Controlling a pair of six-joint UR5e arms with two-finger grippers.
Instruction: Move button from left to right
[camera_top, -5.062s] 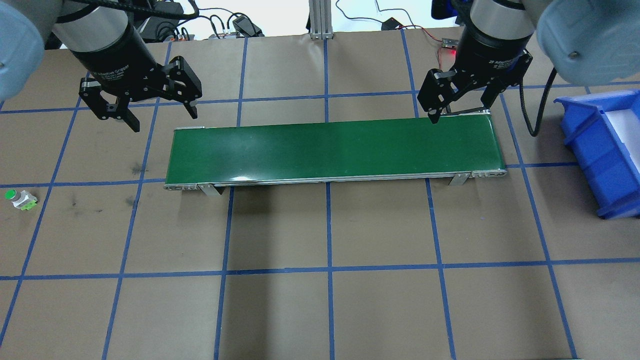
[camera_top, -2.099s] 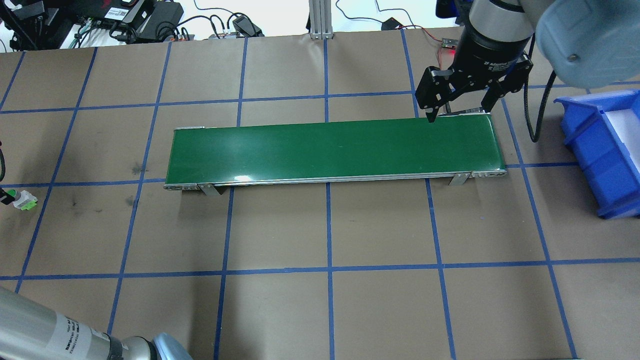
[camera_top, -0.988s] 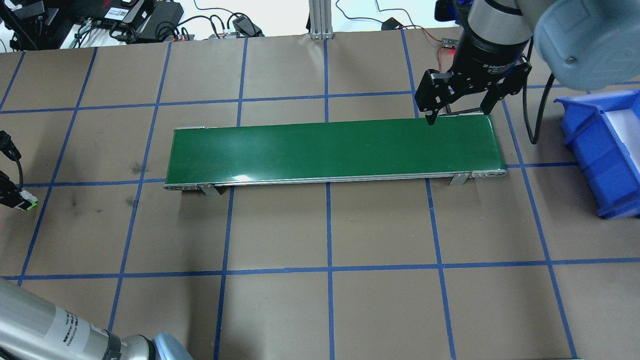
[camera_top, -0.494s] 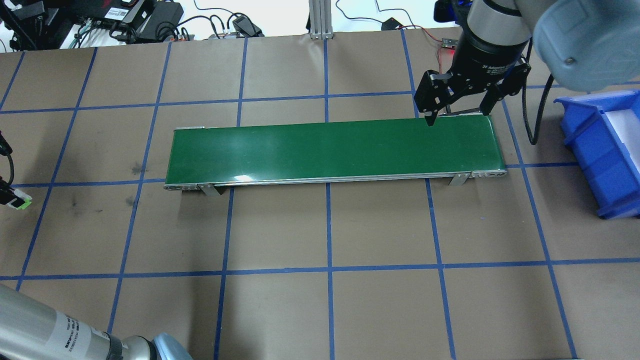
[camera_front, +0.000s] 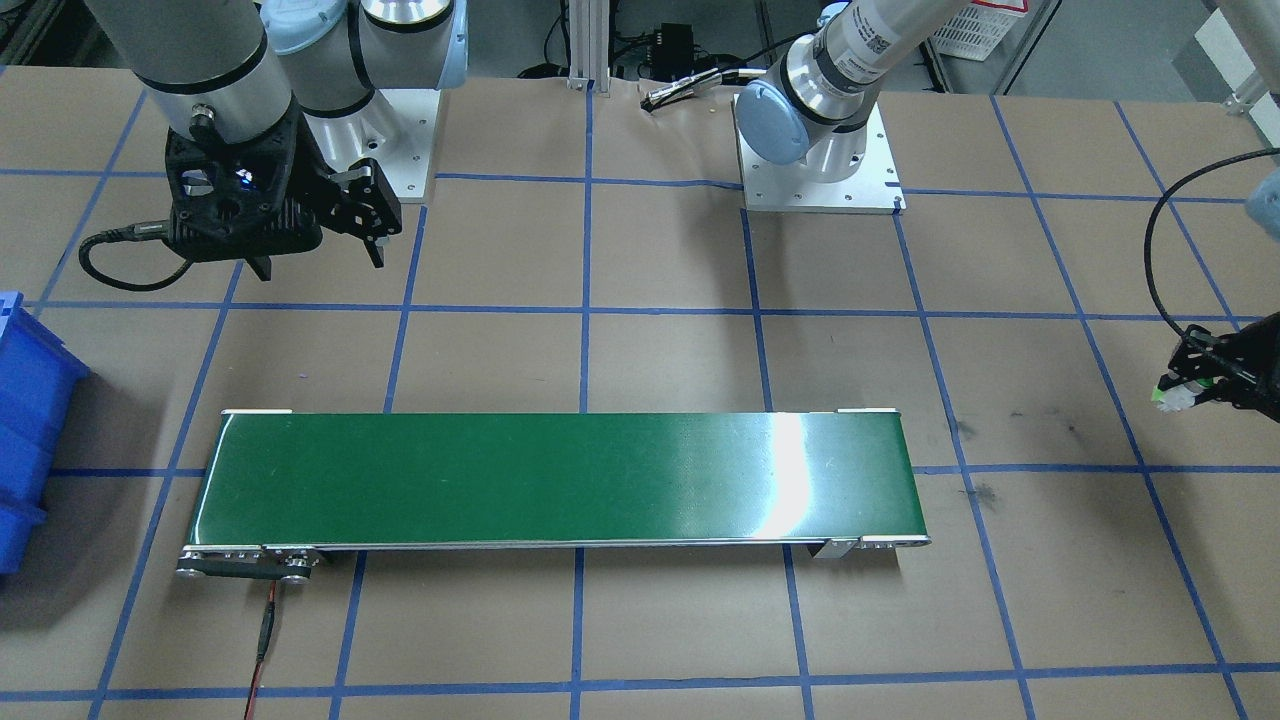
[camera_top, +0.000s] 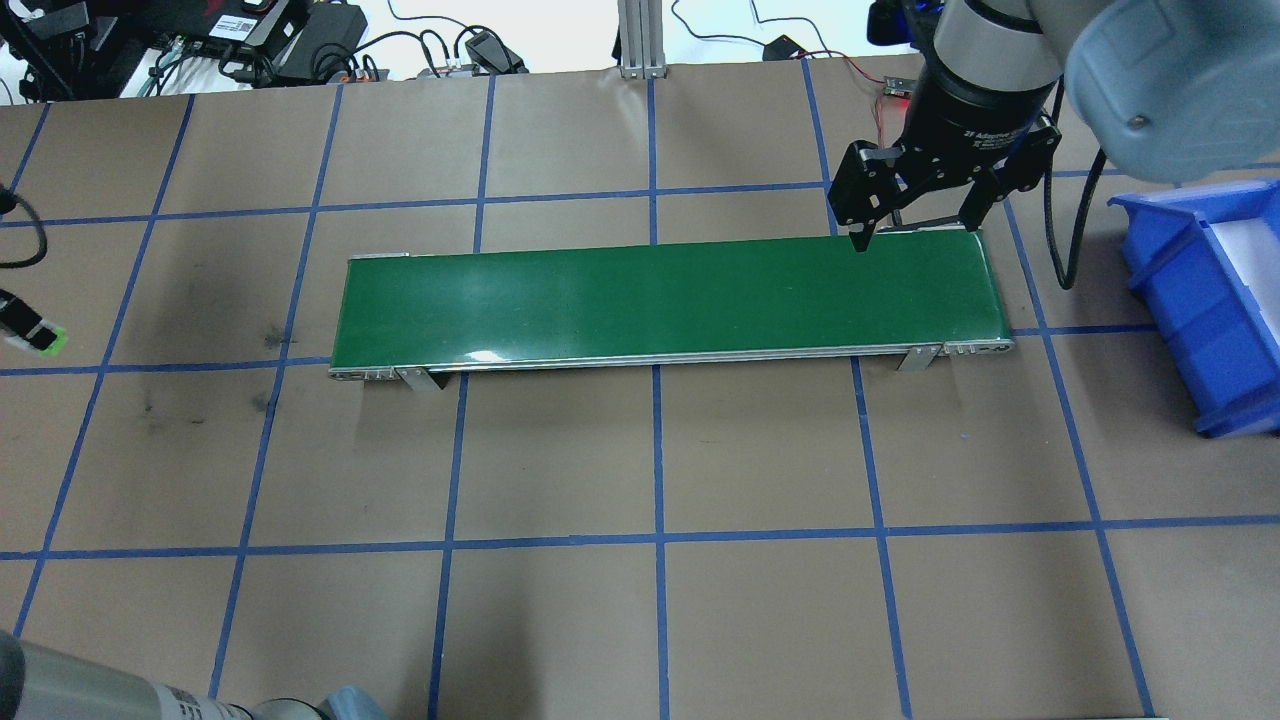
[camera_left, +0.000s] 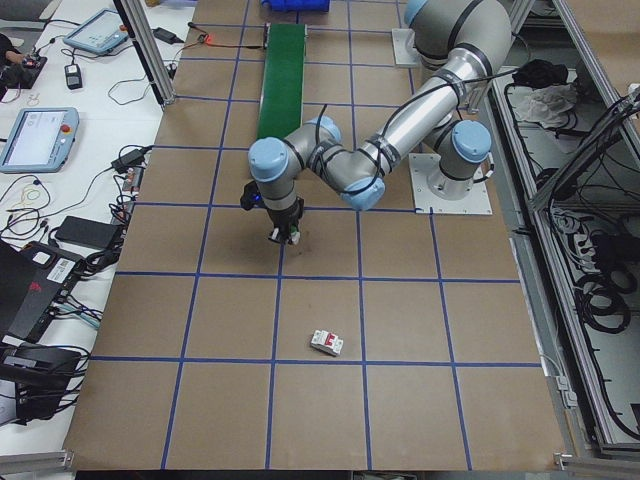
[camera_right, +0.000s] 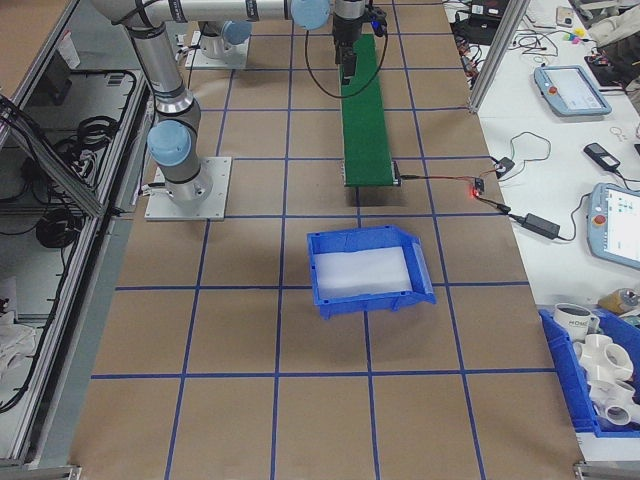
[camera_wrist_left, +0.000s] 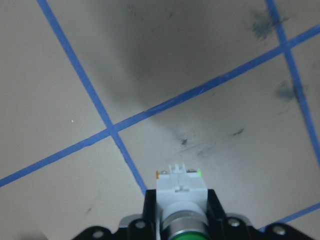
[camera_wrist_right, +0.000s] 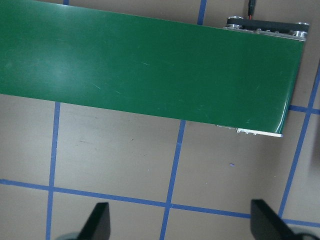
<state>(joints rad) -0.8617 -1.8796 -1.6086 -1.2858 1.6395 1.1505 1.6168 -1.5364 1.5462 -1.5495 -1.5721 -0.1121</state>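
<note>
The left hand (camera_front: 1205, 385) is clamped on the button (camera_wrist_left: 181, 199), off the table near its left edge. The right hand (camera_top: 915, 215), fingers apart, hovers beside the green conveyor (camera_top: 660, 295); a blue bin (camera_top: 1205, 300) sits at the right edge.

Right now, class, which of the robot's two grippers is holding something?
The left gripper: it is shut on the button, lifted off the table. The right gripper hangs open and empty above the conveyor belt's end.

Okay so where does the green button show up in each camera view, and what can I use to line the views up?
Front-facing: button at right edge, in the left gripper.
Overhead: at left edge.
Exterior left: at the near arm's gripper tip.
Exterior right: not in view.
Left wrist: bottom centre, between the fingers.
Right wrist: not in view.
Shared landmark: the green conveyor belt.
</note>
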